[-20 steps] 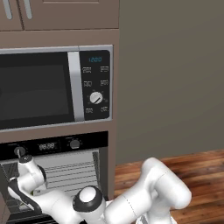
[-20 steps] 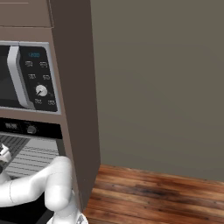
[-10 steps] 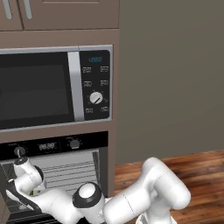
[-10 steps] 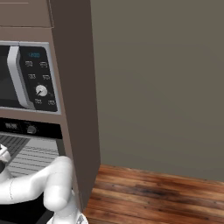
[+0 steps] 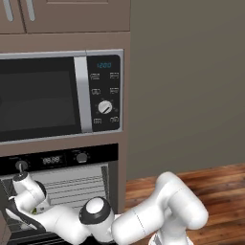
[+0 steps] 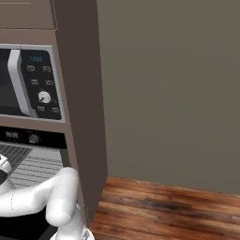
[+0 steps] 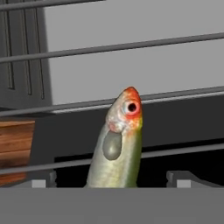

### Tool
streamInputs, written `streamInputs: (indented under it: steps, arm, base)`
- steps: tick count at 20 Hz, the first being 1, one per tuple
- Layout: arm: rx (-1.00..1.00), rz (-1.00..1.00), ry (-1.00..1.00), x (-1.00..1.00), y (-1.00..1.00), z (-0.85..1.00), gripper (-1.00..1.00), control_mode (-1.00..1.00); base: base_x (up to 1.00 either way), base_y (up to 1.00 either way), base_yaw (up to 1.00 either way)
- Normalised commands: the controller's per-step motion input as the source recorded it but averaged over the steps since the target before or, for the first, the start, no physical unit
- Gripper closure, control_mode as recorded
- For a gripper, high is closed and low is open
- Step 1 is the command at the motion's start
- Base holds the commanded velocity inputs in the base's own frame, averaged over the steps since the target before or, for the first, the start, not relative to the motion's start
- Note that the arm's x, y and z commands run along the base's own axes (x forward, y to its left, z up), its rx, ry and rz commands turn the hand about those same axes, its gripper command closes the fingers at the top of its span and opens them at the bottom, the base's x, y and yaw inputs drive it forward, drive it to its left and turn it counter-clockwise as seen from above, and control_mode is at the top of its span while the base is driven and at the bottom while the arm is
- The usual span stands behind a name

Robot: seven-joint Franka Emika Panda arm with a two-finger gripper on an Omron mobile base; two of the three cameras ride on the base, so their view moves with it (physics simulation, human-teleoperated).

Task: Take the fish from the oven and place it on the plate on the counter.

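Observation:
The fish lies on a wire rack inside the oven, close in front of the hand. It has a yellowish-green body and an orange-red head that points away from me. My gripper is open, with one fingertip on each side of the fish's body and apart from it. In the left base view my arm bends low and its wrist reaches into the oven cavity. The plate and the counter are out of view.
A silver-and-black microwave sits right above the oven, in a brown cabinet column. Rack wires cross above and behind the fish. To the right are a grey wall and a wooden floor.
The hand has edged slightly lower and further into the oven. The gripper has stayed open.

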Motion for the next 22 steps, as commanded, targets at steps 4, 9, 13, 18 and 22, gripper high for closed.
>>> streamInputs:
  steps: [4,9,13,18,22]
  arm:
    - [-0.01,0.0,0.0,-0.19,0.04,-0.09,1.0,-1.0]
    - [0.0,0.0,0.0,-0.17,0.0,-0.06,1.0,-1.0]
    - [-0.01,0.0,0.03,-0.14,0.0,-0.09,1.0,-1.0]
    - [-0.08,0.0,0.01,-0.08,0.0,-0.49,1.0,-1.0]
    - [-0.09,0.0,0.02,-0.03,0.0,-0.46,1.0,-1.0]
  base:
    - [0.0,0.0,0.0]
    - [0.0,0.0,0.0]
    - [0.0,0.0,0.0]
    - [0.0,0.0,0.0]
    - [0.0,0.0,0.0]
